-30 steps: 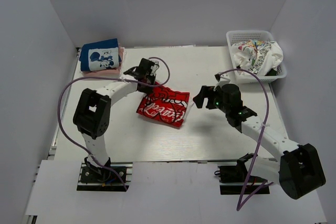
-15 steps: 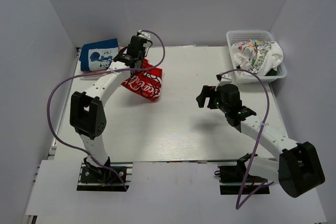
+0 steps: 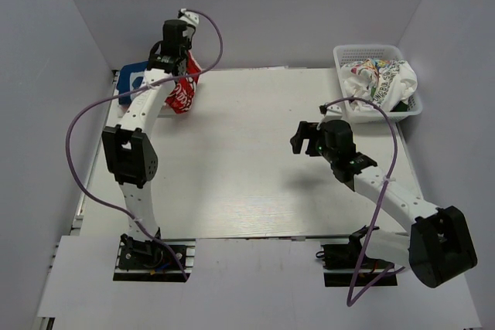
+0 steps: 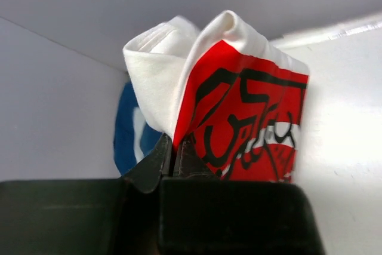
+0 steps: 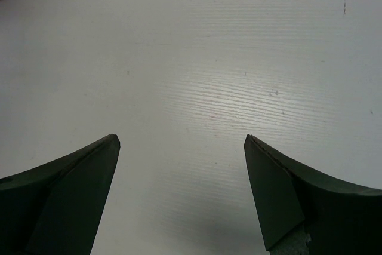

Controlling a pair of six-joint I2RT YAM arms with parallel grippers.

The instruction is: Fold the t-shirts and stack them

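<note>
Red shirt [image 4: 250, 123]: soft cloth, red with curly black letters and white inside. It is bunched into a floppy fold. It hangs up in the air at the far left of the table [image 3: 247, 168], just by the blue shirt [image 3: 128, 76].
Left gripper [image 4: 176, 147]: pinched tight on the edge of the red shirt.
Blue shirt: folded, in the far left corner, partly hidden behind the arm.
Right gripper [image 5: 182, 141]: dark pointy fingers spread wide apart, holding nothing, above bare table.
Table: white and smooth, with thin lines.
Basket [image 3: 367, 48]: white plastic mesh, far right corner.
Crumpled shirts [image 3: 379, 79]: piled in the basket, mostly white with colourful prints.
Purple wire [image 3: 77, 137]: loops beside the left arm.
</note>
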